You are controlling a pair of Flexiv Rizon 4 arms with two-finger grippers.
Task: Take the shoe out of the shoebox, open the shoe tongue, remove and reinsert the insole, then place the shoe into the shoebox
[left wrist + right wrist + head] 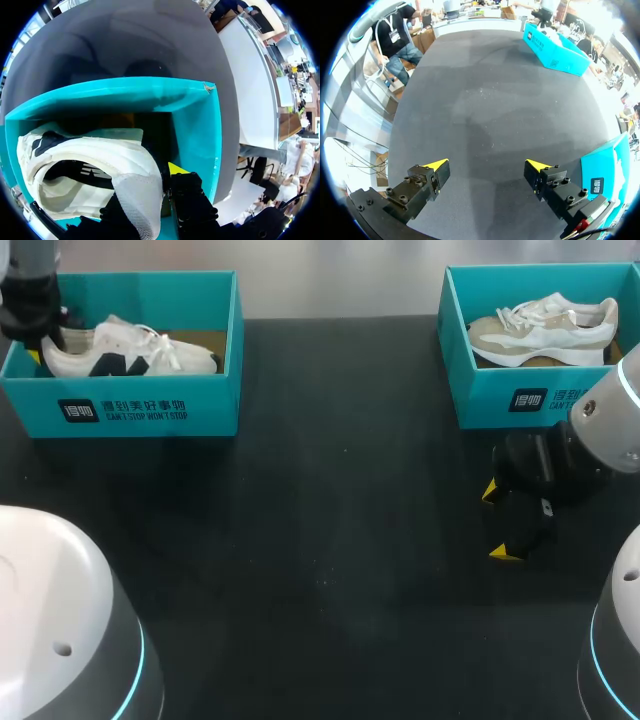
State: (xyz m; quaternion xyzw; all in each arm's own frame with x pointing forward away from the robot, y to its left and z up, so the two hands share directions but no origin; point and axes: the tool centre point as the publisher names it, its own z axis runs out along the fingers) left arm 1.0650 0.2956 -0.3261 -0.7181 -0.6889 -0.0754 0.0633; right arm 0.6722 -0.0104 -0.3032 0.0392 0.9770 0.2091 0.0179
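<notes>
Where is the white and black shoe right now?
The white and black shoe lies inside the left teal shoebox at the head view's far left, its heel end by my left arm.

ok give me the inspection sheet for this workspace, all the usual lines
surface: black table, matte
job's things: left shoebox, teal, holds the white and black shoe; right shoebox, teal, holds the white and beige shoe
clutter: nothing seen
grippers: left gripper is inside the left shoebox, shut on the white and black shoe at its heel wall; right gripper is open, holding nothing, over the table in front of the right shoebox
cables: nothing seen
surroundings: no person reaches over the table
</notes>
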